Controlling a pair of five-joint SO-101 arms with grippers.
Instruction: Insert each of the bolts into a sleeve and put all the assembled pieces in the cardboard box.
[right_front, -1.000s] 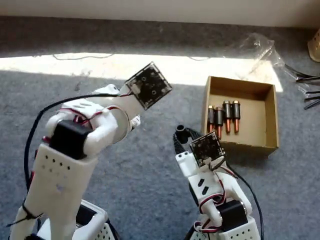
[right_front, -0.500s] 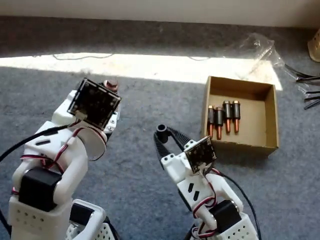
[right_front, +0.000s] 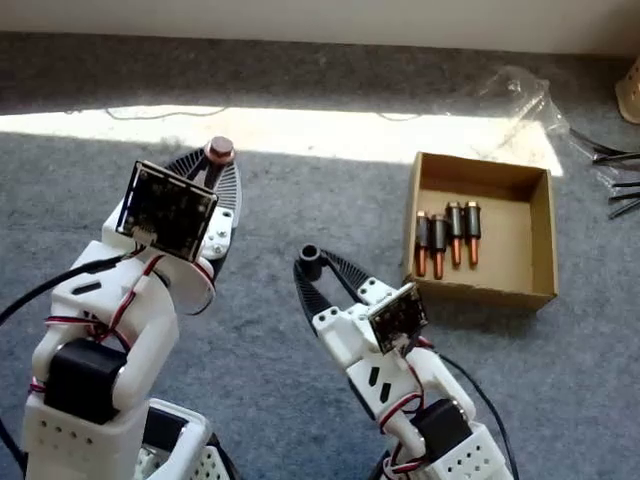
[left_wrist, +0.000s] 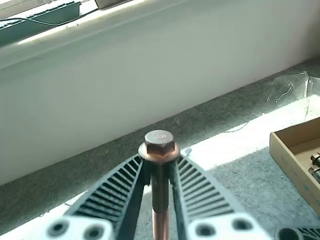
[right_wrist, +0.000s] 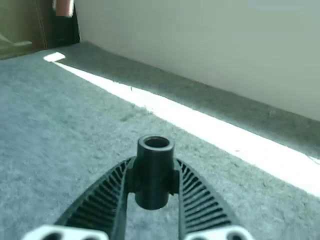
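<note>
Left end effector, upper left of centre, clamped on a copper bolt, head up. Right end effector, mid-frame, clamped on a black sleeve. Cardboard box at right w/ four assembled pieces in a row inside.

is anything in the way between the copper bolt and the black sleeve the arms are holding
Nothing visible. The copper hex-head bolt in the left gripper and the black cylindrical sleeve in the right gripper are apart, with only bare grey carpet under the gap.
</note>
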